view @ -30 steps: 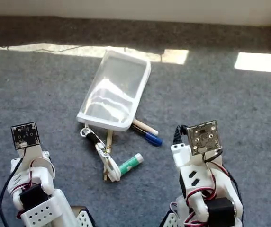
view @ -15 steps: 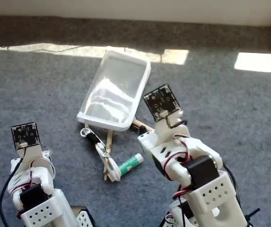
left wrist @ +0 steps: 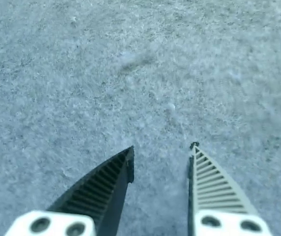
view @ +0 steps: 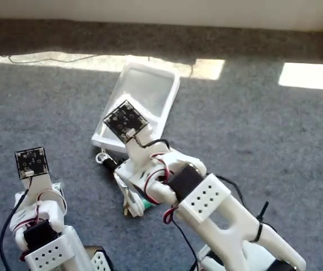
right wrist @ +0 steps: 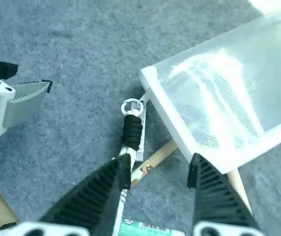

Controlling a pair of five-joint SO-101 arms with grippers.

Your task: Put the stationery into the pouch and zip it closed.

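Observation:
The clear mesh pouch [view: 144, 96] with white edging [right wrist: 229, 105] lies on the grey carpet. At its near edge lie the stationery: a white tool with a black grip and metal ring [right wrist: 132, 129], a wooden stick [right wrist: 155, 160] and a green-labelled glue stick [right wrist: 150, 230]. My right gripper [right wrist: 159, 173] hangs open just above this pile, at the pouch's near edge; its arm [view: 167, 180] covers most of the items in the high view. My left gripper [left wrist: 161, 158] is open over bare carpet at the near left, its arm [view: 34, 192] apart from the items.
Grey carpet [view: 274, 135] covers the whole area, with sunlit patches [view: 308, 75] along the far side. The left gripper's fingers [right wrist: 25, 101] show in the right wrist view, off to the side of the ring.
The right arm has swung from the near right across to the left, ending over the stationery at the pouch's near edge. The left arm stayed put.

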